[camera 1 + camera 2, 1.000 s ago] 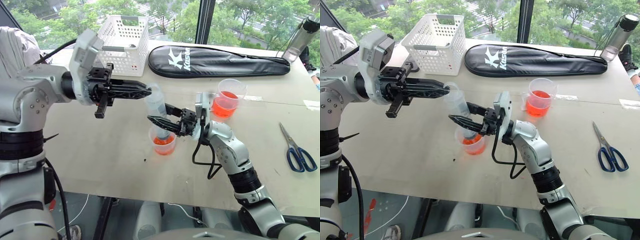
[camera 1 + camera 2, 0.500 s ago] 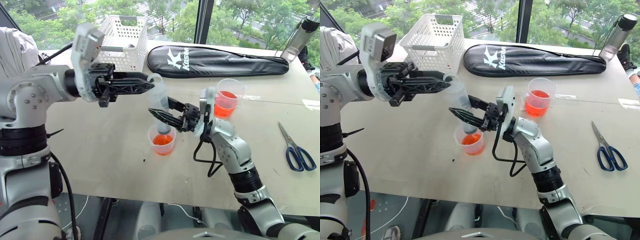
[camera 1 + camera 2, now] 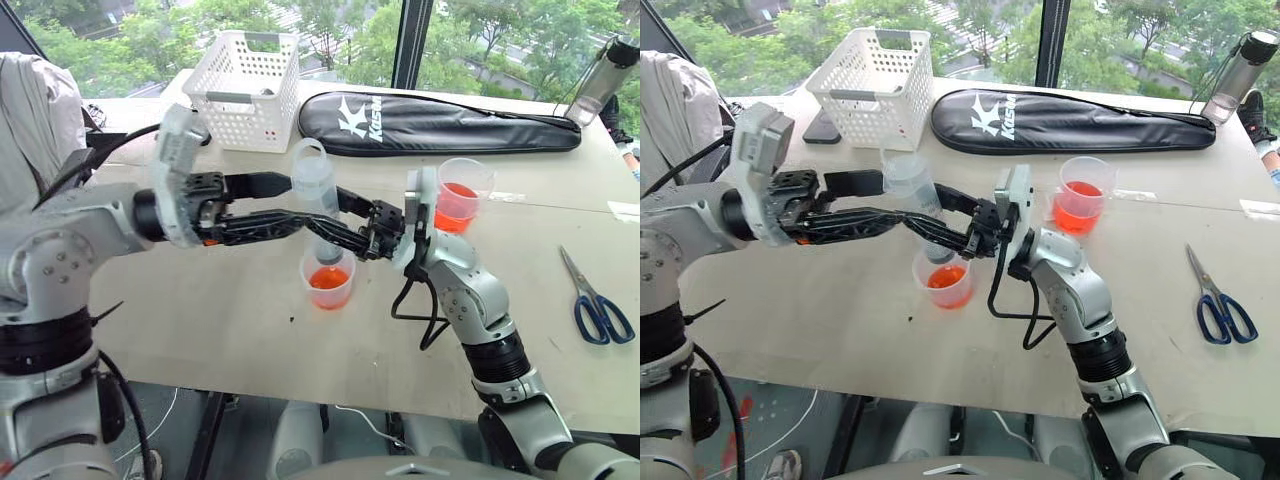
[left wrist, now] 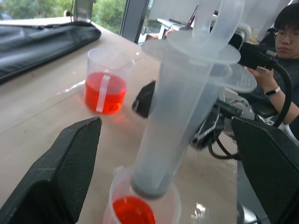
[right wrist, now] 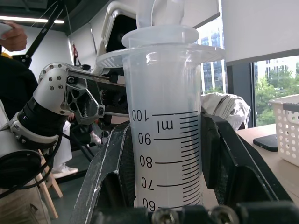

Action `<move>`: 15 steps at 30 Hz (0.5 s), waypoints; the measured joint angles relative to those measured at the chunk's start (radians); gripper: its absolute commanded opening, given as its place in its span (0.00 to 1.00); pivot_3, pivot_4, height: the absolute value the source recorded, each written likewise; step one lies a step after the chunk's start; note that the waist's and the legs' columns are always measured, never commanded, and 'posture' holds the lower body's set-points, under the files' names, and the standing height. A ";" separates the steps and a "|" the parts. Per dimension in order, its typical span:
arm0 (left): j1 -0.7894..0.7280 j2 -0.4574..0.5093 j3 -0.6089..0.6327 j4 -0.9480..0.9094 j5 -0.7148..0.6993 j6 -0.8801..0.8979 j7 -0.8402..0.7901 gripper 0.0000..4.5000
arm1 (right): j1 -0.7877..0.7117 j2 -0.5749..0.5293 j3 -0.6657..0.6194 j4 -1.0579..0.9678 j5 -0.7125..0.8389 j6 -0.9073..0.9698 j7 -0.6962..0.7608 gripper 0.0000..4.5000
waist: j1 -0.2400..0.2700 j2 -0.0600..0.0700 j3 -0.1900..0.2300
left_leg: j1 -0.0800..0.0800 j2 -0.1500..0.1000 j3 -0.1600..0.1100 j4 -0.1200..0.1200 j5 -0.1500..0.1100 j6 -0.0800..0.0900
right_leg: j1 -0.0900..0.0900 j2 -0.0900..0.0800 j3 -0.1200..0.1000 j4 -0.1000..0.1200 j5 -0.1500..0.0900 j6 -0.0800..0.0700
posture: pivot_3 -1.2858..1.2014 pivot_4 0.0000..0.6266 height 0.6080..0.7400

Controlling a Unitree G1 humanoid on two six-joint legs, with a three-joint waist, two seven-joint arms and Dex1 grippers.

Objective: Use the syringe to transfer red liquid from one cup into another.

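R gripper clamped the syringe over the small cup; L gripper stood wide, empty. Tip prob. dripping; a bump would've tipped the cup.

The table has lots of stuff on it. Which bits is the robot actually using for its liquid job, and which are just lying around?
In use:
syringe, held in the right gripper
short cup with red liquid
tall cup, also holding red liquid
left gripper, open around the syringe

Lying about:
basket
black racket bag
scissors
bottle
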 measured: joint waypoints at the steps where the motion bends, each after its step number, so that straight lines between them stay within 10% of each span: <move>1: -0.001 -0.006 -0.002 -0.002 -0.005 0.000 0.012 1.00 | 0.000 -0.002 0.000 0.000 0.000 0.000 0.002 0.33 | -0.001 0.000 0.000 | 0.000 0.000 0.000 0.000 0.000 0.000 | 0.000 0.000 0.000 0.000 0.000 0.000 | 0.52 0.24 0.88; 11: -0.017 -0.036 -0.028 -0.024 -0.035 -0.030 0.073 1.00 | -0.009 -0.015 0.002 0.006 -0.005 0.000 0.007 0.33 | -0.002 0.000 0.000 | 0.000 0.000 -0.001 -0.001 0.000 0.000 | 0.000 0.001 0.000 0.000 0.001 0.002 | 0.52 0.24 0.88; 15: -0.028 -0.039 -0.045 -0.035 -0.036 -0.054 0.068 0.61 | -0.010 -0.016 0.000 0.016 -0.009 0.000 0.003 0.33 | -0.001 0.000 0.000 | 0.000 0.000 -0.001 0.000 0.000 0.000 | 0.000 0.001 0.000 0.000 0.001 0.001 | 0.52 0.24 0.88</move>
